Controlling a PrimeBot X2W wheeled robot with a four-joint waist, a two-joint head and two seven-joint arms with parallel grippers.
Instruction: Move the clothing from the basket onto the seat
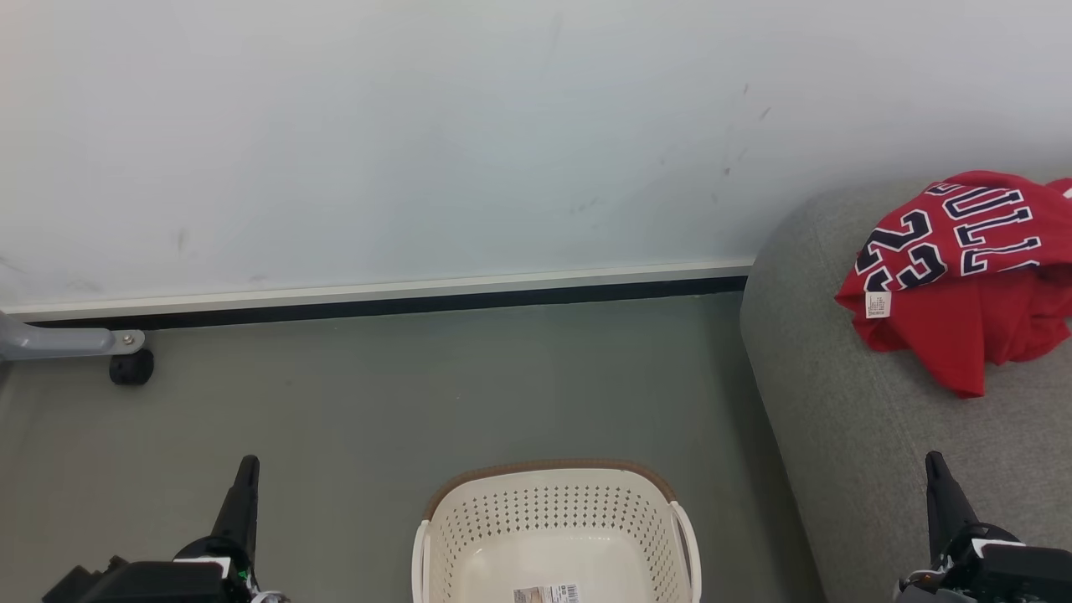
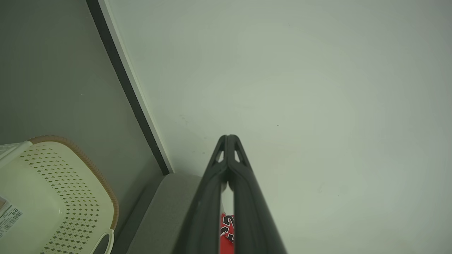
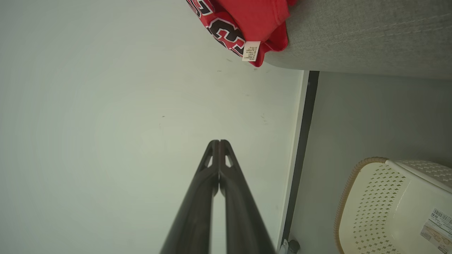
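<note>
The left gripper (image 1: 249, 462) and right gripper (image 1: 935, 461) are both pinched closed, holding nothing. The basket (image 1: 548, 466) between them looks empty. The clothing (image 1: 955, 276) lies on the seat (image 1: 837, 435), ahead of the right gripper. The job does not seem done yet.

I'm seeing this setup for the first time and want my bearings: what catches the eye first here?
The bright red clothing, number 23 showing, lies heaped on the grey seat at the head view's right. The cream basket stands low centre, its visible bottom bare but for a paper label. The left gripper and right gripper are shut, holding nothing.
</note>
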